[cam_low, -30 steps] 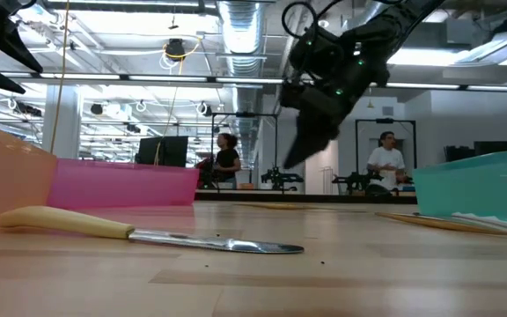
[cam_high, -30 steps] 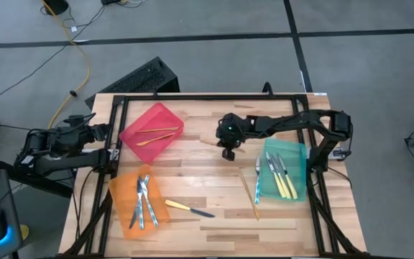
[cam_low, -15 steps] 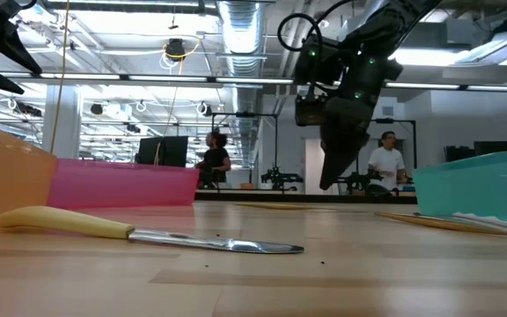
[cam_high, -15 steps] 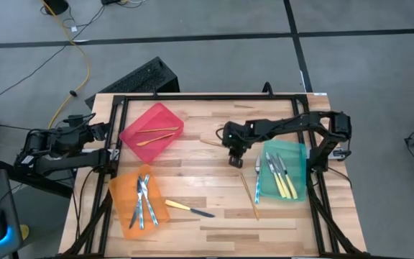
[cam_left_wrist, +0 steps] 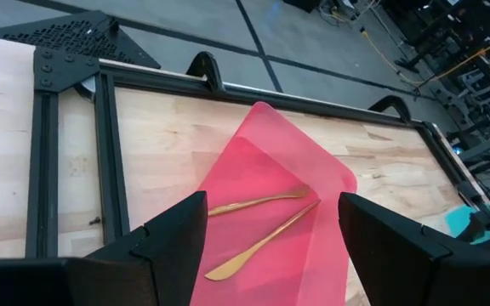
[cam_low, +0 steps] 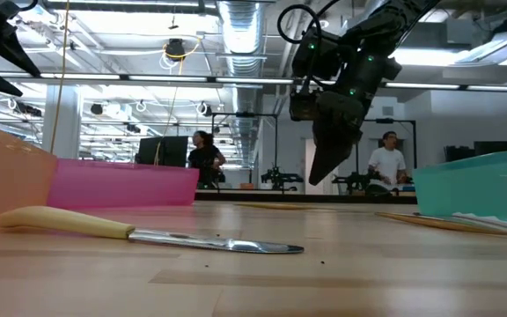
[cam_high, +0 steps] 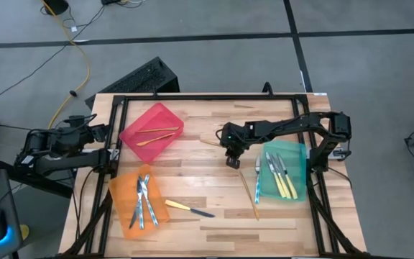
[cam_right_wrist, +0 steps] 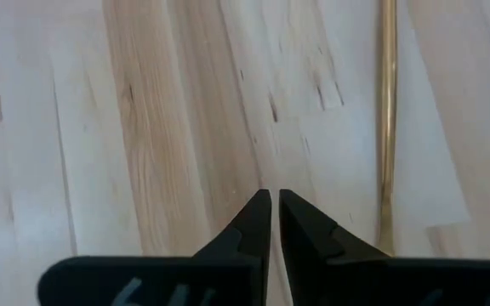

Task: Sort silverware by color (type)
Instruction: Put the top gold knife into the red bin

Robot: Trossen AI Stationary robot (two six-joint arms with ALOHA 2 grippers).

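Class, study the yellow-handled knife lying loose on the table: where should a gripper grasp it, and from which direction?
Grip the yellow-handled knife by its thicker yellow handle, coming straight down from above with the jaws across it. It lies flat on the bare table, so no side approach fits under it.

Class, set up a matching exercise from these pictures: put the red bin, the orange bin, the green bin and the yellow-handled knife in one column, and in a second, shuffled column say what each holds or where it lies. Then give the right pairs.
Column one:
1. red bin
2. orange bin
3. green bin
4. yellow-handled knife

Column two:
A. lies loose on the bare wooden table
B. holds two all-gold pieces
C. holds yellow-handled pieces
D. holds silvery-blue pieces

Pairs: 1-B, 2-D, 3-C, 4-A
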